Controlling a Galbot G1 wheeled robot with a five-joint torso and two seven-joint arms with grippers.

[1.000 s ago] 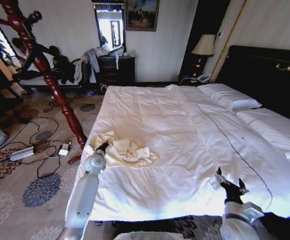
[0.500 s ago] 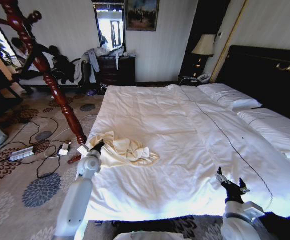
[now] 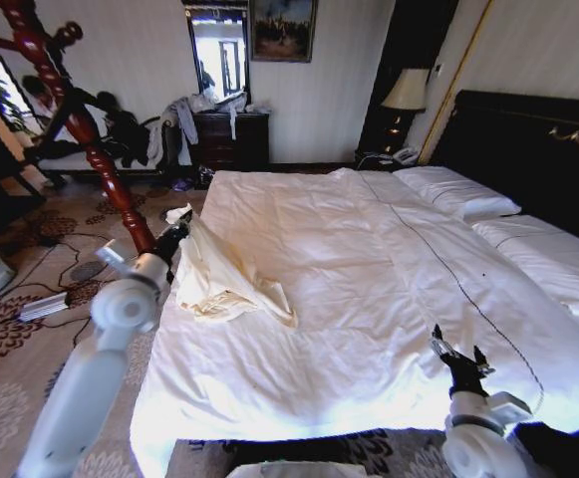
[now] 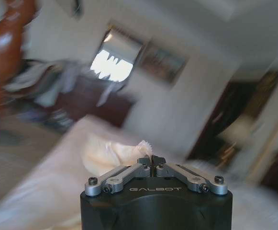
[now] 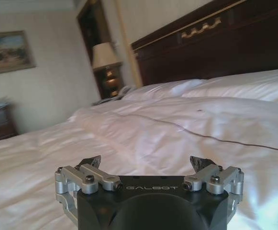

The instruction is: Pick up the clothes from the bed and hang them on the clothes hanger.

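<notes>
1. Left gripper [image 3: 176, 237], fingers clamped on the cream garment [image 3: 219, 279], lifts it at the bed's [image 3: 369, 299] left edge.
2. The trailing cloth could slip out.
3. Right gripper [image 3: 457, 357] idles near, fingers wide.

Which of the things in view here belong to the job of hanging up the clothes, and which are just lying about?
Belonging to the job:
- cream garment, pinched in the left gripper and partly lifted
- bed
- right gripper, open, idle above the quilt near the bed's side edge

Just lying about:
- clothes on the dresser
- lamp
- cables on the carpet
</notes>
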